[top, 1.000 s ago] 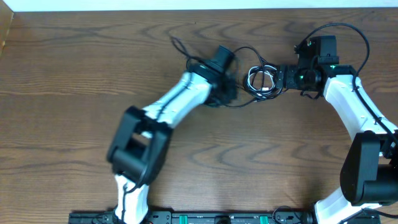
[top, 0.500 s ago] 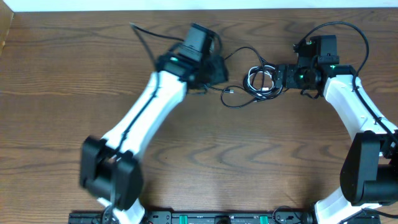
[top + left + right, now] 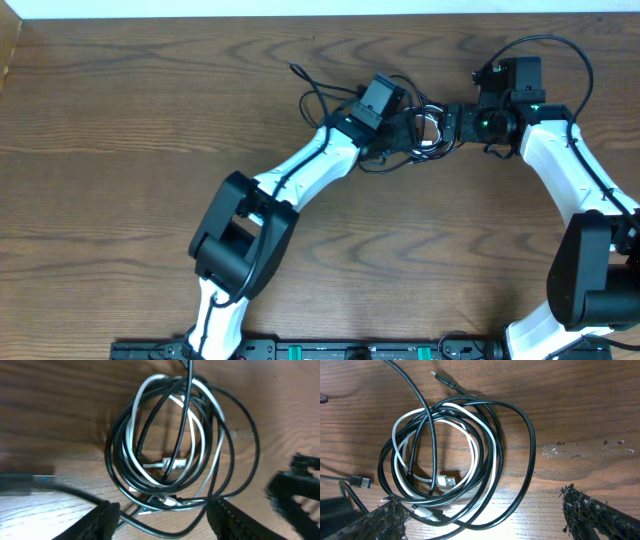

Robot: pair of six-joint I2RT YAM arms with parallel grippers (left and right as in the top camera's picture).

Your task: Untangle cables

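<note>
The cables point(image 3: 428, 132) lie as one coiled bundle at the back middle of the table, with long black loops wound around a shorter white one. In the left wrist view the coil point(image 3: 175, 445) lies just ahead of my left gripper point(image 3: 164, 512). It is open, and one black loop runs loose between its fingers point(image 3: 107, 520). In the right wrist view the coil point(image 3: 445, 455) shows the white cable's plug point(image 3: 451, 481) in its middle. My right gripper point(image 3: 482, 502) is wide open, with the bundle's near loops between its fingers. The two grippers face each other across the bundle, left gripper point(image 3: 408, 128) and right gripper point(image 3: 447, 128).
The wooden table point(image 3: 120, 180) runs to a white wall at the back. A loose black plug end point(image 3: 362, 481) lies left of the coil. The left arm's own wire point(image 3: 310, 85) arcs behind it. A black rail point(image 3: 320, 350) lines the front edge.
The left arm swung away to the back left, then returned right to the bundle, and its gripper went from shut to open. The right arm stayed in place, its jaws slightly wider.
</note>
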